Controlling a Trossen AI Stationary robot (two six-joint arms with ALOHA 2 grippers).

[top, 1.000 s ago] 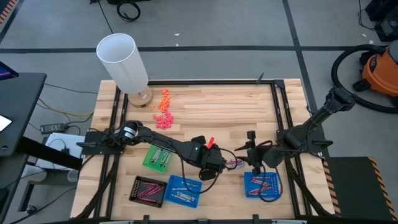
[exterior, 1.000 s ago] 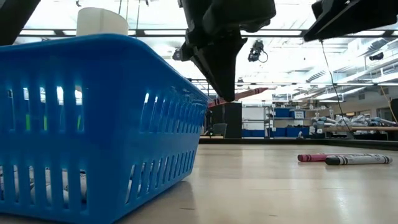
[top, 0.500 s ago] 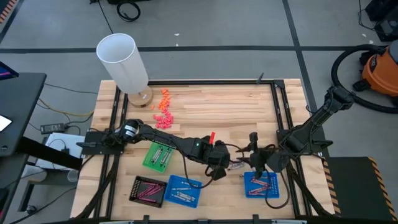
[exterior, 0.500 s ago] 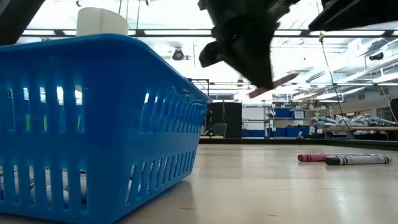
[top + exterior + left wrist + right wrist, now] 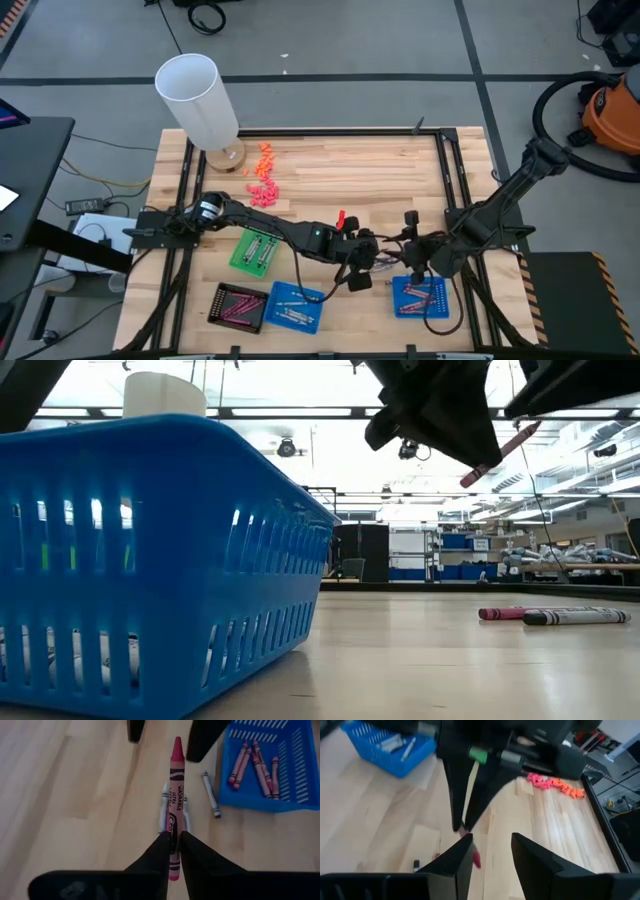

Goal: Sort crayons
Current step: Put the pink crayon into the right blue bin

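Left pincer (image 5: 172, 845) is clamping 1 pinkish-red crayon (image 5: 175, 785) above the desk (image 5: 75, 795), near the blue tray (image 5: 260, 802) holding more crayons. Right pincer (image 5: 490, 847) is hovering just beside it, its 2 fingers standing apart, gripping nothing.

**Even overhead light, glare behind the arms**

Soft, even light falls on the bench (image 5: 340, 170) in the high view, with faint shadows. At table height, bright ceiling lights wash out the background and turn the left gripper (image 5: 478, 460) into a silhouette. Both wrist views are soft; the near fingers (image 5: 455, 862) are blurred.
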